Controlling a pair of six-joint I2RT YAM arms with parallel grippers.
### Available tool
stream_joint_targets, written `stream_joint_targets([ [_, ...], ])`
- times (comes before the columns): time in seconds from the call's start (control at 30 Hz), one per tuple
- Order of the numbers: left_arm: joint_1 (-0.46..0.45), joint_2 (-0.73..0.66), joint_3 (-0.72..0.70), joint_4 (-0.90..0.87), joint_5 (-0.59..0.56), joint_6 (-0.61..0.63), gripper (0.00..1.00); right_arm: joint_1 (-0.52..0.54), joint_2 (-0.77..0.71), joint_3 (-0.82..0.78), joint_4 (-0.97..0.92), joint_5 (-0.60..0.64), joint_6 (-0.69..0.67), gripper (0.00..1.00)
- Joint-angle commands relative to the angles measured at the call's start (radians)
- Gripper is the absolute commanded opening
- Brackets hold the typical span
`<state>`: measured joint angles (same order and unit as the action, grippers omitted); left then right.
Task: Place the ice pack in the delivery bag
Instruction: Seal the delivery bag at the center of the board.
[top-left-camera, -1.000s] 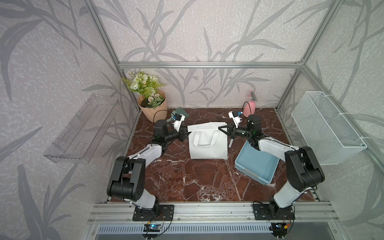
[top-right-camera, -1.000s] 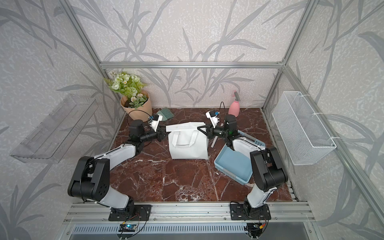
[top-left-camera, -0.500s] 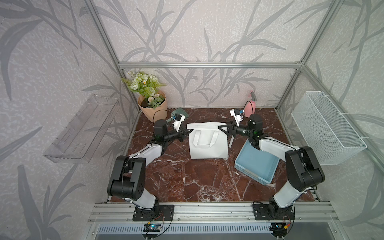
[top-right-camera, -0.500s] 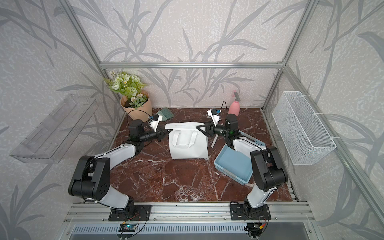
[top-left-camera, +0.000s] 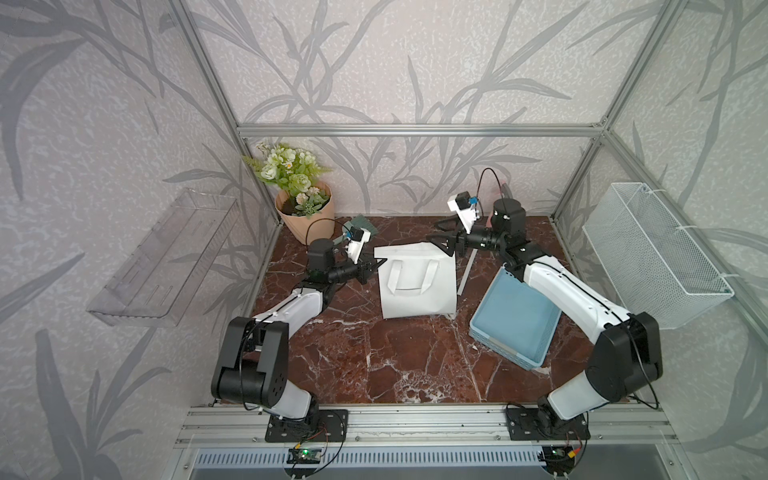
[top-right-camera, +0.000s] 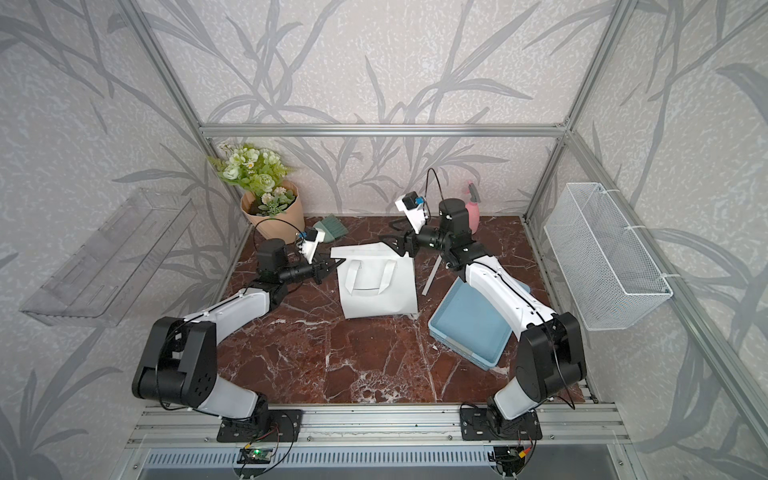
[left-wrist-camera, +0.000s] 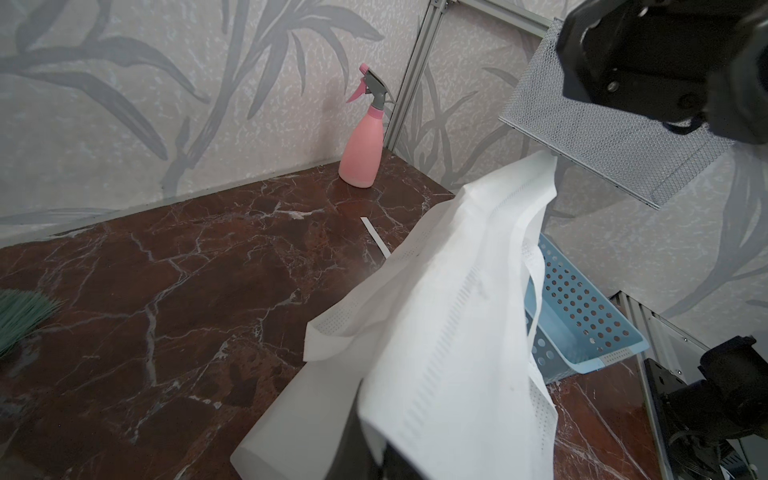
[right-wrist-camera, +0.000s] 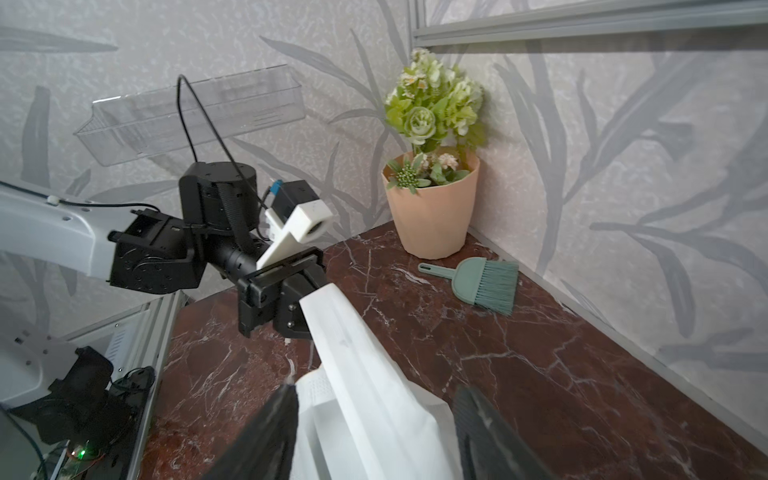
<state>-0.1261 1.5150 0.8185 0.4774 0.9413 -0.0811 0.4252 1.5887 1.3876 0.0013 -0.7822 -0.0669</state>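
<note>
The delivery bag (top-left-camera: 415, 286) is a white fabric tote standing mid-table, also seen in a top view (top-right-camera: 378, 286). My left gripper (top-left-camera: 376, 266) is shut on its upper left corner; the left wrist view shows the white fabric (left-wrist-camera: 449, 332) running out from the jaws at the gripper (left-wrist-camera: 374, 461). My right gripper (top-left-camera: 440, 245) stands open at the bag's upper right corner. In the right wrist view the bag's top edge (right-wrist-camera: 353, 374) passes between the spread fingers (right-wrist-camera: 266, 436) with gaps on both sides. The ice pack is out of view.
A shallow blue tray (top-left-camera: 515, 316) lies right of the bag under my right arm. A flower pot (top-left-camera: 305, 212) and a green hand brush (right-wrist-camera: 486, 284) sit at the back left, a pink spray bottle (left-wrist-camera: 363, 153) at the back right. A white strip (top-left-camera: 465, 276) lies beside the bag.
My right gripper has opened and released the bag's right corner, moving clearly up. My left gripper has closed tighter on the left corner.
</note>
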Motion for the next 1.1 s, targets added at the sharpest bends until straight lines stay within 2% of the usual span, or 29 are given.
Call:
stream_joint_targets([
  [0.0, -0.01, -0.034, 0.013, -0.006, -0.019, 0.023, 0.0, 0.057, 0.095, 0.114, -0.318, 0.044, -0.192, 0.63],
  [0.33, -0.045, -0.076, -0.001, -0.039, -0.029, 0.081, 0.0, 0.093, 0.371, 0.505, -0.679, 0.003, -0.303, 0.63],
  [0.67, -0.05, -0.101, 0.004, -0.046, -0.013, 0.094, 0.0, 0.11, 0.435, 0.586, -0.785, -0.085, -0.363, 0.63],
  [0.87, -0.053, -0.111, 0.002, -0.052, -0.014, 0.102, 0.0, 0.123, 0.464, 0.597, -0.826, -0.026, -0.398, 0.49],
  [0.97, -0.054, -0.116, 0.003, -0.057, -0.019, 0.11, 0.0, 0.131, 0.463, 0.589, -0.855, -0.001, -0.433, 0.37],
  [1.03, -0.054, -0.121, 0.002, -0.058, -0.022, 0.114, 0.0, 0.14, 0.454, 0.58, -0.878, 0.016, -0.473, 0.33],
  [1.07, -0.055, -0.124, 0.002, -0.058, -0.022, 0.117, 0.0, 0.144, 0.447, 0.57, -0.878, 0.039, -0.482, 0.27],
])
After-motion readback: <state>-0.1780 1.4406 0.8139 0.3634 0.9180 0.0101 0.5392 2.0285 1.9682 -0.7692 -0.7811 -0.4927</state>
